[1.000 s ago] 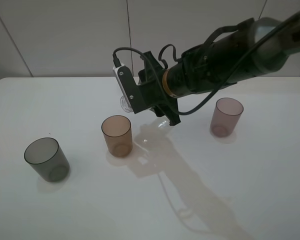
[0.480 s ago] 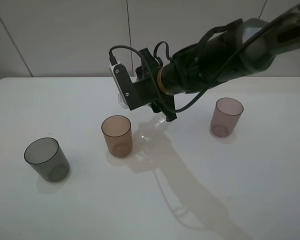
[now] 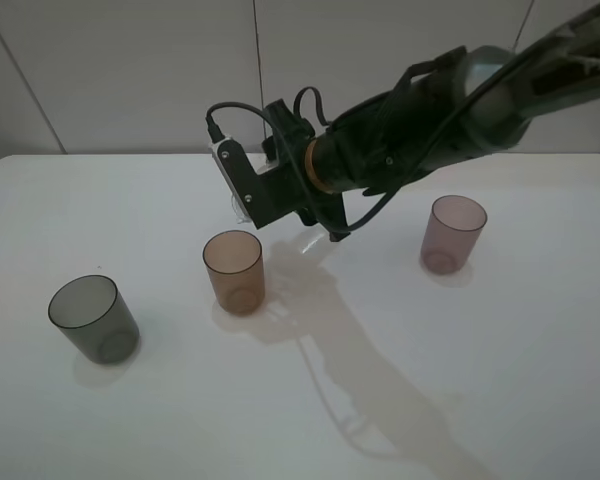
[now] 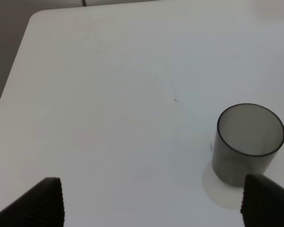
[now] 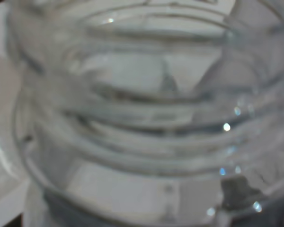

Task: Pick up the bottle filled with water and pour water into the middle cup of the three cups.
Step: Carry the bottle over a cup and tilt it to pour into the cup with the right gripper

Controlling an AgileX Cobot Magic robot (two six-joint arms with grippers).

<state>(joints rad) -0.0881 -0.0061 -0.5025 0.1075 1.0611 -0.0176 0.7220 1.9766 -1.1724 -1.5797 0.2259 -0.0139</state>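
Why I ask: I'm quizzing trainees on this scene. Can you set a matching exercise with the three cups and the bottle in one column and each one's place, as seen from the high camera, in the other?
Things:
1. grey cup
2. bottle
3. pink cup
4. amber cup

Places:
A. middle of the row
B. held aloft
C. left end of the row
D. right end of the row

Pairs: 1-C, 2-B, 3-D, 4-A

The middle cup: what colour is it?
The middle cup is translucent amber-brown; the exterior high view shows it best.
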